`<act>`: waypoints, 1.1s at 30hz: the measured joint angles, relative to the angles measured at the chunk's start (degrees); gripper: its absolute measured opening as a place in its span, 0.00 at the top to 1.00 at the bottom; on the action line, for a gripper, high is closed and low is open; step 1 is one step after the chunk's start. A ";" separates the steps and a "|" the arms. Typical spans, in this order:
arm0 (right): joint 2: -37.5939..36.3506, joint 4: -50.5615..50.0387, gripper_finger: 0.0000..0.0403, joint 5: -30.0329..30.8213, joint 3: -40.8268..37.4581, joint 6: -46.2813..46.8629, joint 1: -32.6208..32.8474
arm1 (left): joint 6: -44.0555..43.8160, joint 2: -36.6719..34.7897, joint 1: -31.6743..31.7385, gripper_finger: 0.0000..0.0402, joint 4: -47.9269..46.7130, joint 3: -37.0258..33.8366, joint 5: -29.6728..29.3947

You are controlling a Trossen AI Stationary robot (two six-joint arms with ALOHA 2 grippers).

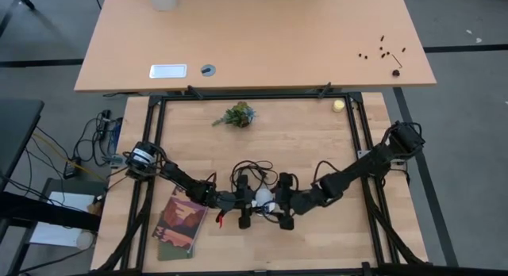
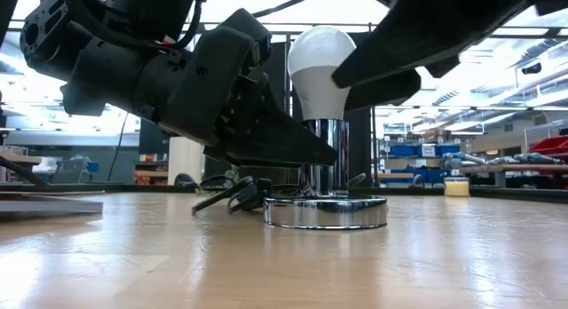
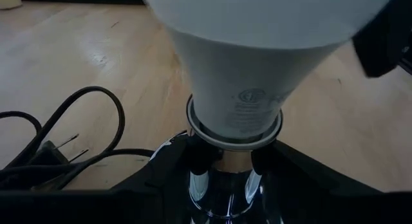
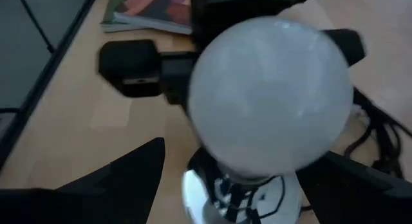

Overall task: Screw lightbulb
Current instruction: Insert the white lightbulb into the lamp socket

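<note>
The white frosted lightbulb point(image 2: 318, 65) stands upright with its base in the chrome socket stem point(image 2: 321, 154), which rises from the round chrome disc point(image 2: 326, 211) on the wooden table. The bulb's screw base is hidden. My left gripper point(image 1: 242, 203) comes from the table's left and is shut on the stem below the bulb point(image 3: 257, 50). My right gripper point(image 1: 282, 205) comes from the right and is open, with a finger on either side of the bulb point(image 4: 270, 102). One finger point(image 2: 377, 78) lies close against the bulb's tapering side; I cannot tell whether it touches. My left gripper pinches the chrome socket stem point(image 3: 222, 185) between its two fingers point(image 3: 170, 163), just below the bulb's neck. The fingers come level from the table's left and lie across the upright stem. The disc stays flat on the table.
The socket's black cord point(image 2: 231, 194) lies coiled just behind and left of the disc. A book point(image 1: 181, 222) lies at the near left. A small plant sprig point(image 1: 236, 115) and a pale yellow round object point(image 1: 339, 105) sit near the far edge.
</note>
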 joint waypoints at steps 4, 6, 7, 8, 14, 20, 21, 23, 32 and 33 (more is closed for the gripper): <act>0.00 -0.73 0.15 0.16 -0.01 4.94 3.50 | -1.22 0.00 -0.17 0.53 -0.12 0.04 -1.12; 0.02 0.91 0.15 -0.45 -0.02 7.22 6.55 | -1.69 0.00 -0.08 0.53 -0.17 0.03 -2.64; 0.02 1.71 0.15 -0.20 0.03 7.45 8.04 | -1.66 0.00 0.02 0.53 -0.21 0.02 -3.00; 0.00 1.87 0.15 1.08 0.11 7.43 9.34 | -1.65 0.00 0.06 0.53 -0.21 0.02 -3.13; 0.00 -5.42 0.15 10.37 0.07 7.96 8.10 | -0.01 0.00 0.03 0.53 -0.17 0.02 -1.85; 0.00 -4.90 0.15 2.80 0.02 3.49 0.91 | 1.47 -0.01 -0.33 0.53 0.05 0.02 1.58; 0.00 -4.00 0.15 1.25 0.02 2.50 0.05 | 1.47 -0.02 -0.33 0.53 0.08 0.02 1.60; 0.00 -2.52 0.15 -1.21 0.02 1.60 -1.05 | 1.34 -0.02 -0.33 0.53 0.12 0.02 1.44; 0.89 3.34 0.15 -0.08 0.00 7.65 6.83 | -1.41 -0.02 -0.22 0.53 -0.54 0.00 -5.53; 0.96 3.98 0.15 1.50 0.00 7.51 8.22 | -1.42 -0.02 -0.15 0.53 -0.75 0.00 -5.57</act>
